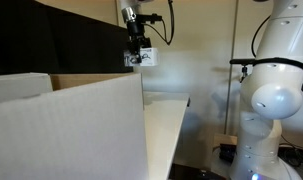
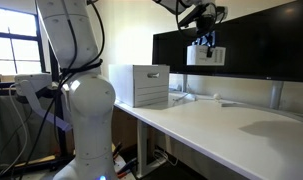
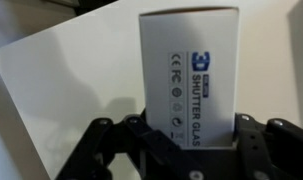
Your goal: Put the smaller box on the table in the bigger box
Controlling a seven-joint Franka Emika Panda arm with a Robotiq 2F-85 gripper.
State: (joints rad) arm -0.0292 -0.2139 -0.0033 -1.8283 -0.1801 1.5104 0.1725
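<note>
1. Hanging in mid-air, the smaller box (image 3: 191, 70), a small flat white carton with dark blue lettering, stands on end in the wrist view. Its lower part is clamped between the dark fingers (image 3: 116, 145) of the black gripper (image 3: 191, 135). The jaws are closed to the carton's width and hold nothing else.
2. In both exterior views the smaller box (image 1: 147, 58) (image 2: 205, 56) hangs below the gripper (image 1: 140, 52) (image 2: 204, 44). It is high above the tabletop and touches nothing but the fingers.
3. Below it in the wrist view lies the plain white flat-topped table (image 3: 61, 70). A rounded corner edge of the table curves along the left, with darkness beyond.
4. In an exterior view the table (image 2: 231, 125) stretches bare under the carton. Its thin straight front edge runs toward the camera, with open air all around the held carton.
5. The bigger box (image 2: 141, 85), a very large pale cardboard carton, stands on the far end of the table, well to one side of the smaller box.
6. In an exterior view the bigger box (image 1: 81, 130) fills the foreground, and its tall whitish wall ends in a straight vertical edge. The smaller box shows just above and beside that edge, with the table (image 1: 166, 125) running alongside.
7. A wide black screen (image 2: 251, 40) stands close behind the carton, bounding the room on that side.
8. The white robot arm (image 1: 276, 90) (image 2: 76, 100) rises beside the table.
</note>
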